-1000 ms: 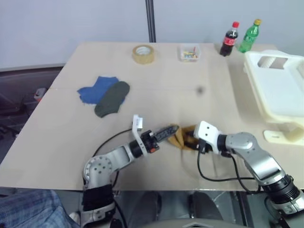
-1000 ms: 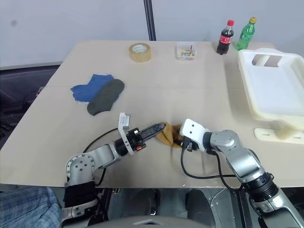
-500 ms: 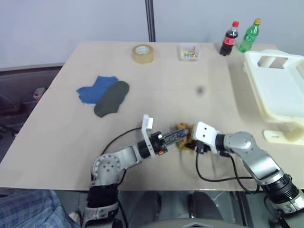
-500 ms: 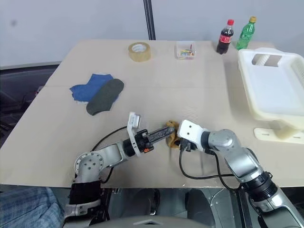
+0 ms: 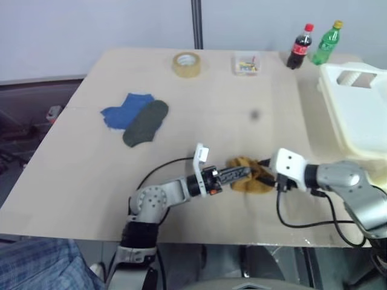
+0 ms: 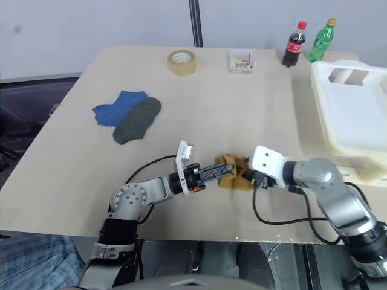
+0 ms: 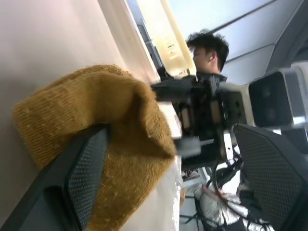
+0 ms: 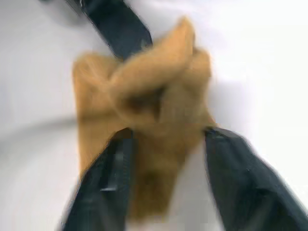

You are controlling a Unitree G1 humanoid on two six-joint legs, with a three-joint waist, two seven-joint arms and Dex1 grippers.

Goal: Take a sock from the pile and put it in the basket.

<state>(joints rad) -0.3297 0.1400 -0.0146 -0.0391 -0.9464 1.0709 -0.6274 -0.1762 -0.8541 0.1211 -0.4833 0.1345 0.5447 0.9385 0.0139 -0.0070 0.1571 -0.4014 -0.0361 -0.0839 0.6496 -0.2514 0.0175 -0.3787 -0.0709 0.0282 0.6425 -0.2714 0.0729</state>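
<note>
A crumpled mustard sock [image 5: 251, 181] lies on the table near the front edge, apart from the pile, where a blue sock [image 5: 124, 112] and a dark grey sock [image 5: 145, 124] overlap at the left. My left gripper [image 5: 242, 174] points right, open, with one finger [image 7: 82, 183] tucked under the sock's fold. From the other side my right gripper [image 5: 266, 176] faces it, open, and the sock [image 8: 154, 120] sits between its spread fingers [image 8: 110, 183]. The cream basket [image 5: 357, 115] stands at the right edge.
At the table's far side stand a tape roll [image 5: 186, 64], a small clear box [image 5: 246, 63], a cola bottle [image 5: 299, 47] and a green bottle [image 5: 326, 43]. A person [image 7: 209, 53] shows behind my right gripper in the left wrist view.
My right gripper has drawn back to the right. My left gripper has pushed further right into the sock. The camera has shifted slightly.
</note>
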